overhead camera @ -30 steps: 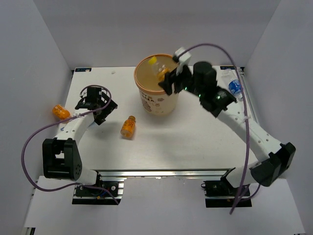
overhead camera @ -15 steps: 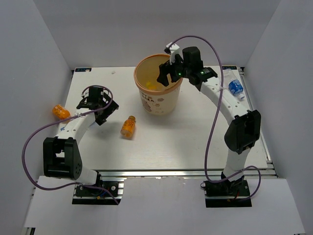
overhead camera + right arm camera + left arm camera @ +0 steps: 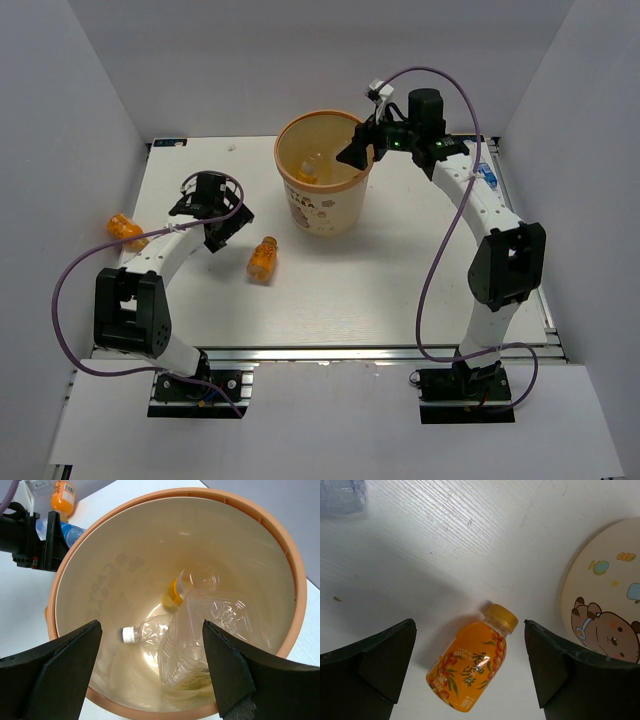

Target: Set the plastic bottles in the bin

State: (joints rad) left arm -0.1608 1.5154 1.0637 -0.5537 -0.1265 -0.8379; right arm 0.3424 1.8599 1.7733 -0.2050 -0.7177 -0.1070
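Three plastic bottles (image 3: 200, 630) lie inside the bin (image 3: 296, 600). Two orange bottles (image 3: 470, 672) lie left of the bin, one on the surface (image 3: 445, 540) below the spread left gripper (image 3: 470, 665). The right gripper (image 3: 152, 665) is spread and empty above the bin.

A white tabletop (image 3: 380, 290) fills the middle of the scene, and seen close its painted surface shows fine slanting wood grain. A small dark speck (image 3: 337, 599) lies on it at the left of the left wrist view. A silver slotted rail (image 3: 330, 352) runs along the near edge. At the far left corner sits a short dark strip (image 3: 168, 143). Plain pale walls enclose the space: a back wall (image 3: 320, 60), a left wall (image 3: 70, 120) and a right wall (image 3: 590, 120).
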